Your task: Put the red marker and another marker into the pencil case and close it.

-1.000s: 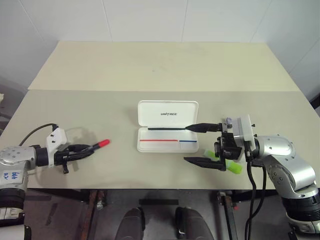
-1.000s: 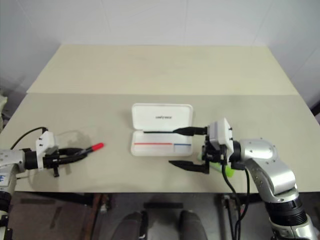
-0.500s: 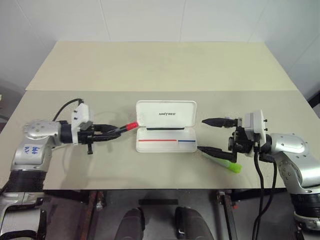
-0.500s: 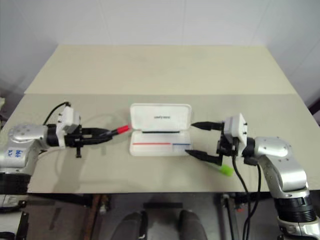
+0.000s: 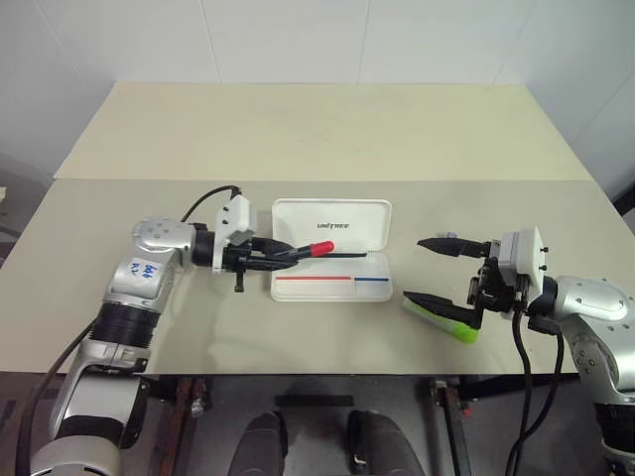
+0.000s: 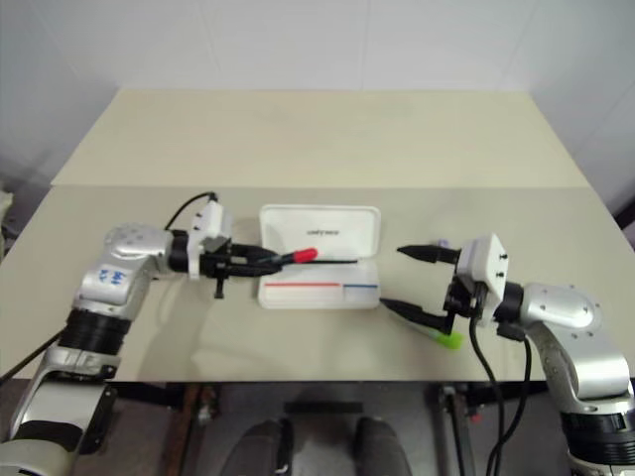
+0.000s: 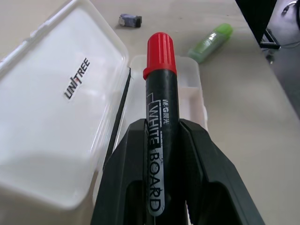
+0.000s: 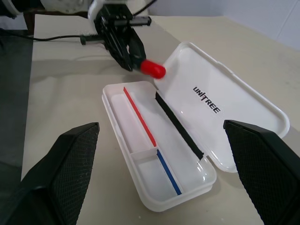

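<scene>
While my left gripper point(image 5: 266, 254) clamps the red marker point(image 5: 306, 251) over the open pencil case point(image 5: 331, 263) at the counter's point(image 5: 298, 129) centre, I judge placing comes next: lower, release. My right gripper point(image 5: 437, 270) gapes empty at four o'clock above the green highlighter point(image 5: 458, 330).

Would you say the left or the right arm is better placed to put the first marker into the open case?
Left: its gripper grips the red marker over the open pencil case; the right gripper is open, empty.

The beige table point(image 5: 298, 139) bears the open pencil case point(image 5: 331, 251) and green highlighter point(image 5: 444, 319).
</scene>
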Controlling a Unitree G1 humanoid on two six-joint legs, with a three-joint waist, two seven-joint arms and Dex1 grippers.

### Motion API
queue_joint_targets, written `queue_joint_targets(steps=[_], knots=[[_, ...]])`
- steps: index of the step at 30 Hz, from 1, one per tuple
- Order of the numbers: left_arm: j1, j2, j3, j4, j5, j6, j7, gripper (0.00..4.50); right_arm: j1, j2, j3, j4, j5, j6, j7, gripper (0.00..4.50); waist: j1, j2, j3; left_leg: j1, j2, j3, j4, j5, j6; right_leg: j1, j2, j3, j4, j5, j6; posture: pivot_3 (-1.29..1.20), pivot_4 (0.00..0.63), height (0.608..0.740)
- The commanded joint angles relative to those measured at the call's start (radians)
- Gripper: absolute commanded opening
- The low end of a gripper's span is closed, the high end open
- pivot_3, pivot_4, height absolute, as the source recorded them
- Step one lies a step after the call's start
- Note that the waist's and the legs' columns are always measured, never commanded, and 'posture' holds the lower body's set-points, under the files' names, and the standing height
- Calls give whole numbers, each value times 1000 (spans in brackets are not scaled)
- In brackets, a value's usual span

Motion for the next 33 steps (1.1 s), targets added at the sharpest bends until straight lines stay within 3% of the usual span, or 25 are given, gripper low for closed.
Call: queue_joint_targets(steps=[1, 14, 24, 33], knots=[[-60, -38, -18, 70, 49, -82, 24, 530, 18, 0, -39, -70, 22, 7, -35, 4500, 0, 0, 0, 0, 0, 0, 0, 0, 0, 0, 0, 0, 0, 0, 0, 0, 150, 740], [-183, -206, -58, 325, 142, -263, 49, 530, 74, -8, -70, -141, 37, 26, -90, 4500, 18, -1, 0, 0, 0, 0, 1, 0, 0, 0, 1, 1, -1, 1, 1, 0, 150, 740], [-179, -213, -76, 345, 180, -262, 31, 530, 96, -4, -79, -162, 39, 27, -110, 4500, 17, -1, 0, 0, 0, 0, 1, 0, 0, 0, 1, 1, 0, 1, 1, 0, 150, 740], [-176, -212, -63, 343, 194, -257, 53, 3590, 91, 3, -69, -159, 36, 20, -121, 4500, 17, -1, 0, 0, 0, 0, 1, 0, 0, 0, 1, 1, 0, 1, 1, 0, 150, 740]])
